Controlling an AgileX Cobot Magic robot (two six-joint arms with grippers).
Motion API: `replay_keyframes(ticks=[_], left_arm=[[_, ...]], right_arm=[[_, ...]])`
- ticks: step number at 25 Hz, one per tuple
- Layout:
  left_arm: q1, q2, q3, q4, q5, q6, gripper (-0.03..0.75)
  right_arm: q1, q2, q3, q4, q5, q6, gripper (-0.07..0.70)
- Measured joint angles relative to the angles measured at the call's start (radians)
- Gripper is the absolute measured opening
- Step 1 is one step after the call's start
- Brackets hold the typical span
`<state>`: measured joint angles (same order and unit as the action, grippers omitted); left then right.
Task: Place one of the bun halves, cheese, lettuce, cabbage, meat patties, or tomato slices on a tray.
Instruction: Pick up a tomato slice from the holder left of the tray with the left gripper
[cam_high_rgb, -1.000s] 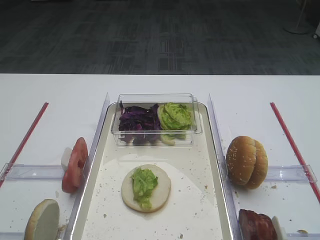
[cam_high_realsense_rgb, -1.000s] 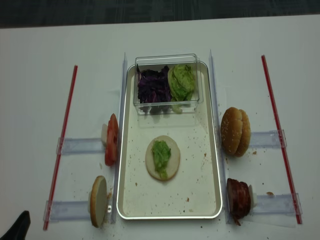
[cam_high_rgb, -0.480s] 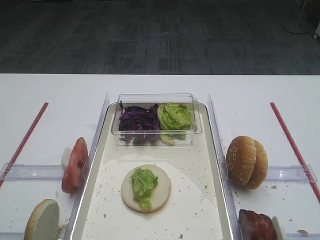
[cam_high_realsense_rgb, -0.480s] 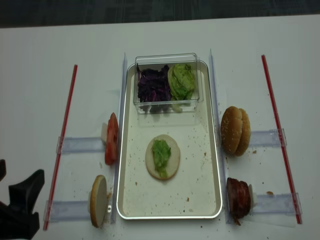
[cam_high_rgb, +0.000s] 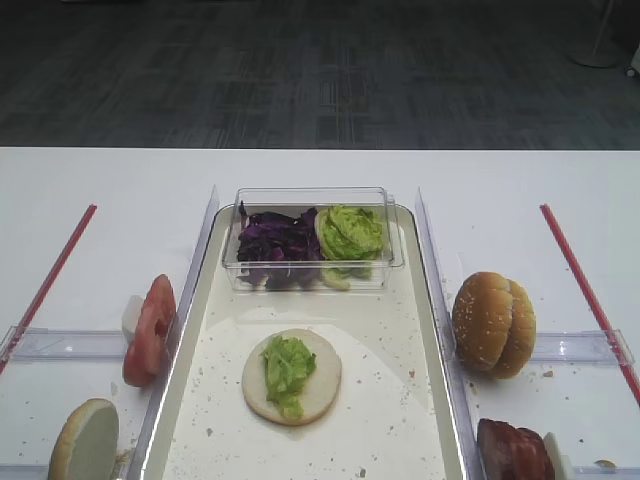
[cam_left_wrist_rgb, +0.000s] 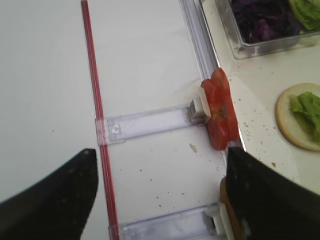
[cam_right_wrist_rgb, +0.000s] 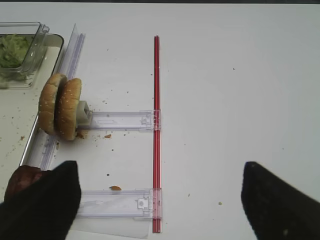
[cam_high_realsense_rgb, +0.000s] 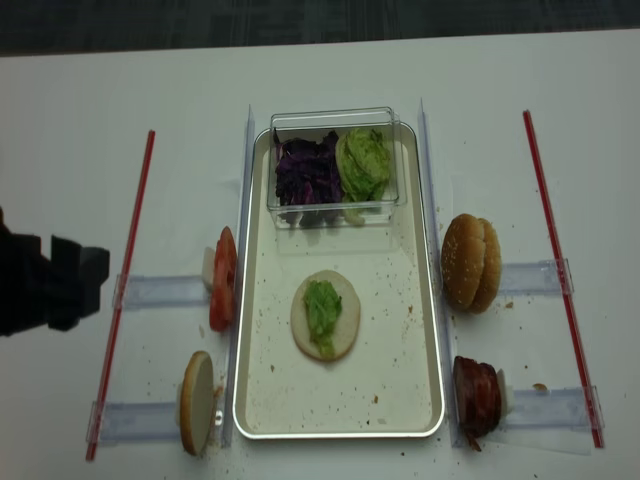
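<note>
The cream tray (cam_high_realsense_rgb: 432, 330) holds a bun half (cam_high_realsense_rgb: 340, 300) cut face up, topped with lettuce (cam_high_realsense_rgb: 322, 308). Tomato slices (cam_left_wrist_rgb: 218, 115) stand on edge left of the tray, with another bun half (cam_high_realsense_rgb: 196, 402) nearer the front. Two bun halves (cam_right_wrist_rgb: 61, 107) and meat patties (cam_high_realsense_rgb: 476, 397) stand on the right. Cabbage (cam_high_rgb: 275, 240) and more lettuce (cam_high_rgb: 350, 232) fill the clear box. No cheese is in view. My left gripper (cam_left_wrist_rgb: 160, 195) hovers open and empty over the table left of the tomato. My right gripper (cam_right_wrist_rgb: 157, 200) hangs open in front of the right red strip.
A clear plastic box (cam_high_rgb: 312, 195) sits on the tray's far end. Red strips (cam_high_realsense_rgb: 125, 270) (cam_high_realsense_rgb: 555, 260) run along both sides, with clear plastic rails (cam_high_realsense_rgb: 160, 292) (cam_high_realsense_rgb: 530, 275) behind the upright food. Crumbs dot the tray and table.
My left arm has come in from the front-left corner and moved farther along the table, and is now level with the tomato rail. The food and my right gripper have not moved.
</note>
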<state>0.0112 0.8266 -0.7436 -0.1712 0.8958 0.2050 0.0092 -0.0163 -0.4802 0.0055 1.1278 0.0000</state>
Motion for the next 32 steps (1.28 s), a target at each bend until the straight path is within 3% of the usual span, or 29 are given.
replay_keyframes(ticks=[11, 23, 32], left_arm=[[0.000, 0.348, -0.196, -0.037, 0.010, 0.000, 0.462], [0.000, 0.710, -0.336, -0.041, 0.136, 0.000, 0.458], [0.000, 0.832, -0.377, -0.041, 0.149, 0.000, 0.458]], right_arm=[[0.000, 0.000, 0.000, 0.000, 0.000, 0.000, 0.664], [0.000, 0.000, 0.000, 0.000, 0.000, 0.000, 0.664], [0.000, 0.000, 0.000, 0.000, 0.000, 0.000, 0.653]])
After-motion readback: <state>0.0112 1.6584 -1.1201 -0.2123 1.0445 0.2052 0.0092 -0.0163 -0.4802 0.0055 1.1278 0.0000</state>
